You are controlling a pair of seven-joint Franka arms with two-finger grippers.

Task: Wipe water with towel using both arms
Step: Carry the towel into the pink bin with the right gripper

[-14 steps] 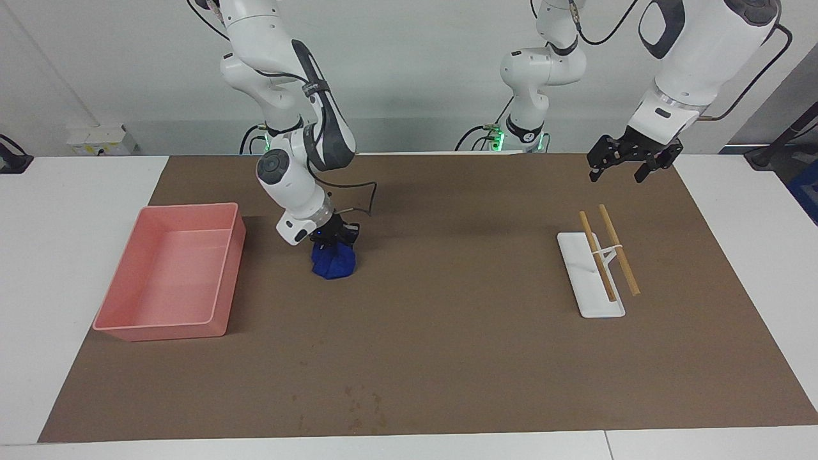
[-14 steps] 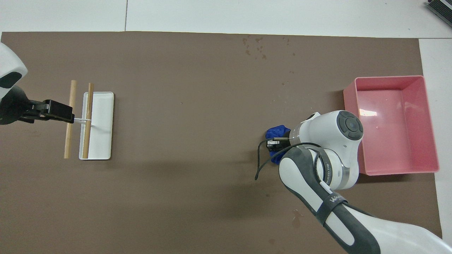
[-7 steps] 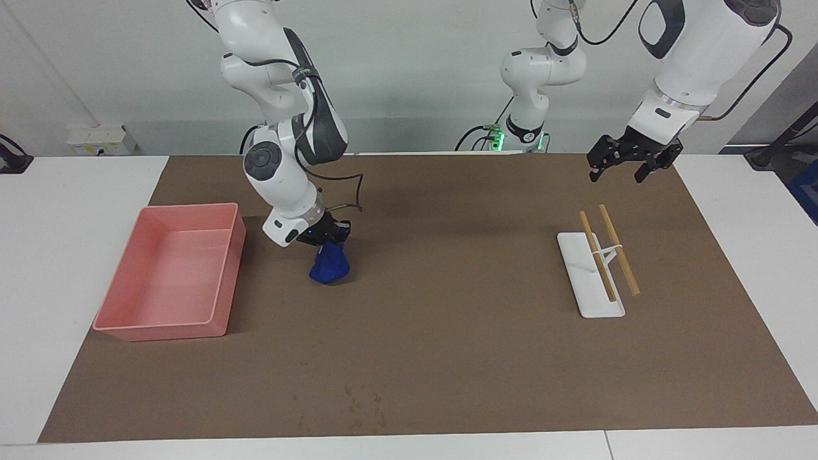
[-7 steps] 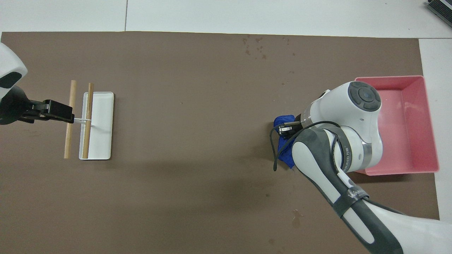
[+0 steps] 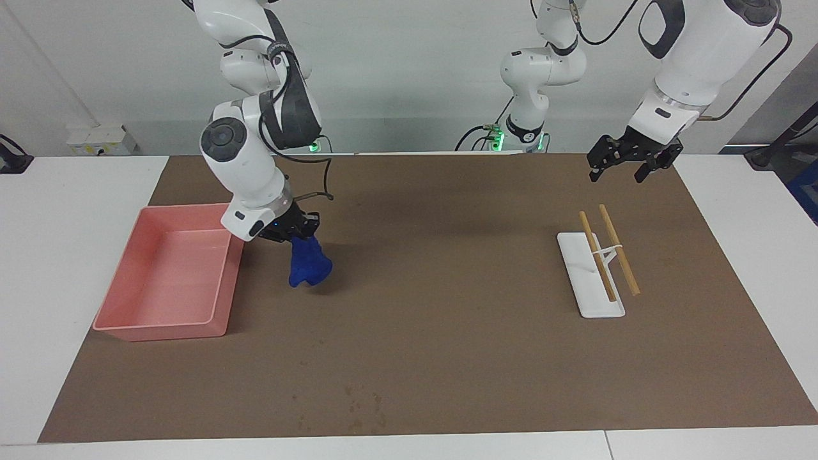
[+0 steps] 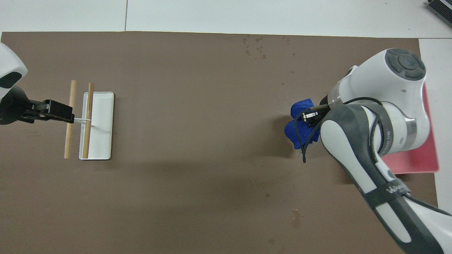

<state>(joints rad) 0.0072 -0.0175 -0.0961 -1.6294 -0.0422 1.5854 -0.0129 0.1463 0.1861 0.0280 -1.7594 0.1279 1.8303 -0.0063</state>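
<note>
One rumpled royal-blue cloth towel (image 5: 308,263) dangling bunched from clamped right gripper (image 5: 293,231) beside one pink plastic tray (image 5: 137,306), left gripper (image 5: 625,163) spread wide, waiting above brown mat (image 5: 447,332), two wooden sticks (image 5: 607,254)

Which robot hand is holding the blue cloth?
The right gripper, beside the pink tray, holds the towel. The left gripper hangs empty.

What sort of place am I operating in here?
Probably a robotics lab test bench: two white arms mounted at a white table with a brown mat, staged props such as a pink tray, bare walls, trailing cables.
</note>
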